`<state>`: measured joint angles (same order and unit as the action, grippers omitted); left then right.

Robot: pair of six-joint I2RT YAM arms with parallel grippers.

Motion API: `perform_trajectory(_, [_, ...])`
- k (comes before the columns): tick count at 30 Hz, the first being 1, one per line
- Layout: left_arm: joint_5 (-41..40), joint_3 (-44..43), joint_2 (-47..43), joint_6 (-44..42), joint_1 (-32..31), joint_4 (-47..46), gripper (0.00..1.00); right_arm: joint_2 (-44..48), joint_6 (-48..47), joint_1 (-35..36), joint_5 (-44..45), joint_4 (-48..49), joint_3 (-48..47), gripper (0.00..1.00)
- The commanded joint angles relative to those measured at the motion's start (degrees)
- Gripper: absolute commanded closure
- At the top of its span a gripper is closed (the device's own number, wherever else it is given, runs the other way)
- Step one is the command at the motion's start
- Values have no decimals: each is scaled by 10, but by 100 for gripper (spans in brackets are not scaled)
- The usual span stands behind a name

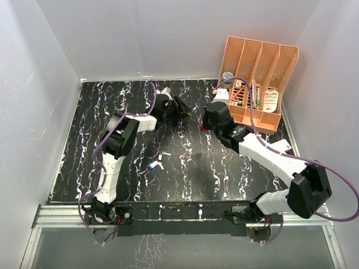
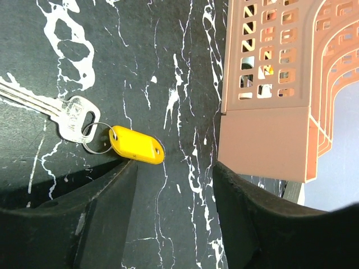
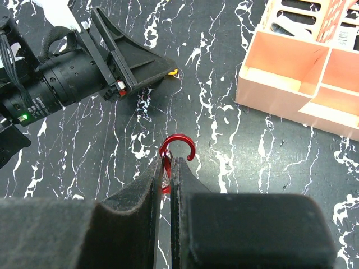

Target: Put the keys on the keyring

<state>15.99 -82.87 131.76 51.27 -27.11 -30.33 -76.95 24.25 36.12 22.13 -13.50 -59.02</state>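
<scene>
So, top view: the left fingers (image 1: 188, 109) and right fingers (image 1: 203, 126) are parked near each other, tips almost facing, out toward the far side of the desk (image 1: 185, 185). A little bunch of loose keys (image 1: 157, 163) is seen lying flat, well behind both sets of fingers, back toward the arm bases. An orange file rack (image 1: 261, 84) is just off to the side of the right fingers. Nothing there can be made out as threaded.

Left wrist view: the left fingers are spread fairly wide with only bare desk between them, so nothing is held. A yellow-tagged key (image 2: 73, 117) is lying just past the tip of one finger, with the end of its tag in front of the gap. Whether the tag is touched by that tip can't be told.

Right wrist view: the right fingers are pinched narrow on the keyring (image 3: 179, 139), gripped by its lower part, with the red hook end poking out past the tips. No key is hung on it.

So progress is judged as early. The ring is picked up and presented, but every key is on the desk, and the yellow-tagged one has to be grabbed first.
</scene>
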Motion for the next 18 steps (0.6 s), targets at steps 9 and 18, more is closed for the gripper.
perform_trajectory(9, [-22,-10,8,-23,-4,100,61,28,-4,-10,-5,24,5,100])
perform_trajectory(18, [-37,-4,7,-28,-4,117,76,31,-3,-11,-9,23,5,100])
